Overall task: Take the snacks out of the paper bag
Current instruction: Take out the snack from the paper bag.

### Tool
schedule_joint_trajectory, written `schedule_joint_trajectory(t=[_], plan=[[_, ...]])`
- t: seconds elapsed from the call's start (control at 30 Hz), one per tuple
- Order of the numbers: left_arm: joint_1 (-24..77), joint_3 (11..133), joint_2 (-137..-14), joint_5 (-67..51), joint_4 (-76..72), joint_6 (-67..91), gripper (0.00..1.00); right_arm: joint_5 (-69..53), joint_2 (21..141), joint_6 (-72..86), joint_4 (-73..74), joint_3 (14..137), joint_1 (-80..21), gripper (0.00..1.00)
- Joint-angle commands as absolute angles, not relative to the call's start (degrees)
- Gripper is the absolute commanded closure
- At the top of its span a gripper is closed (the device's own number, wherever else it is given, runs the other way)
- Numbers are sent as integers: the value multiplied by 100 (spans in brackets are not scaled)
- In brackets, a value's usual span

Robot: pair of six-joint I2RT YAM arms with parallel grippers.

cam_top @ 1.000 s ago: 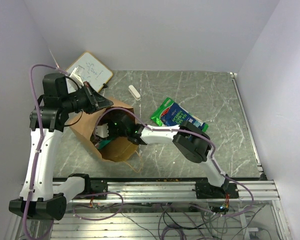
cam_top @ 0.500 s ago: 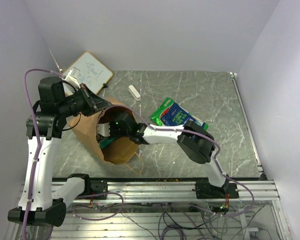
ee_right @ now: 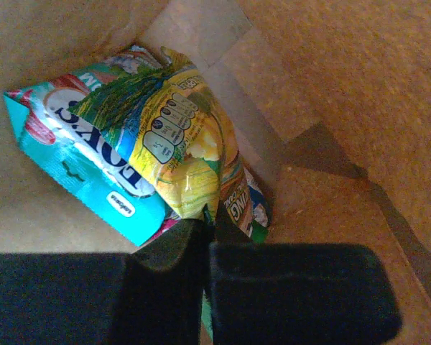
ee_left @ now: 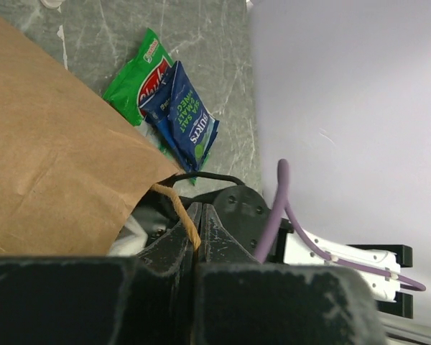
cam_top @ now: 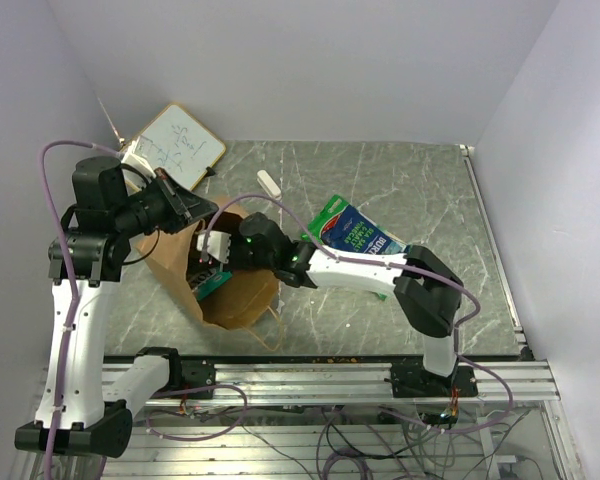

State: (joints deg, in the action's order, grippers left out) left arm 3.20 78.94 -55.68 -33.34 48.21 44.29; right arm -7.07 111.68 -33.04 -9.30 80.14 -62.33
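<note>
Deep inside the paper bag (ee_right: 330, 86), left of centre in the right wrist view, three snacks lie stacked against the bottom fold. A yellow-and-green packet (ee_right: 179, 154) is on top and a teal packet (ee_right: 65, 165) sits under it. A third packet (ee_right: 248, 208) with green and red print shows only a corner at the lower middle.

The right gripper (ee_right: 205, 226) has its jaws nearly shut, with only a slight gap. The lower edge of the yellow-and-green packet runs straight into the seam between them, so it looks pinched by its thin foil rim. How much foil is caught cannot be told. An edge grip makes sense, since a flat packet offers little else to pinch.

In the top view the bag lies tilted at the lower left of the surface (cam_top: 420, 190), its mouth turned toward the reaching right arm. The left gripper (ee_left: 199, 215) is closed on the twisted paper handle (ee_left: 178, 205) at the rim. This probably props the mouth open and stops the bag sliding while the other arm works inside.

Near the middle of the top view, just beside the bag's mouth, a blue packet (cam_top: 365, 235) overlaps a green packet with a red logo (cam_top: 330, 215). Both are already out. Further up lie a small white block (cam_top: 268, 184) and, at the upper left, a whiteboard (cam_top: 180, 140).

Next comes a draw back through the mouth. The thin grip could slip, or the packet could snag on the rim.
</note>
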Motion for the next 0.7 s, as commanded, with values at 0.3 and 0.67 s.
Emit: schedule_joint_trajectory(t=[0.3, 0.67], plan=[[312, 8439, -5751, -2920, 4951, 4131, 93, -1163, 9888, -1988, -323, 7503, -6274, 100], [308, 8086, -5786, -3155, 4613, 4196, 93, -1422, 9096, -238, -281, 7270, -6270, 100]])
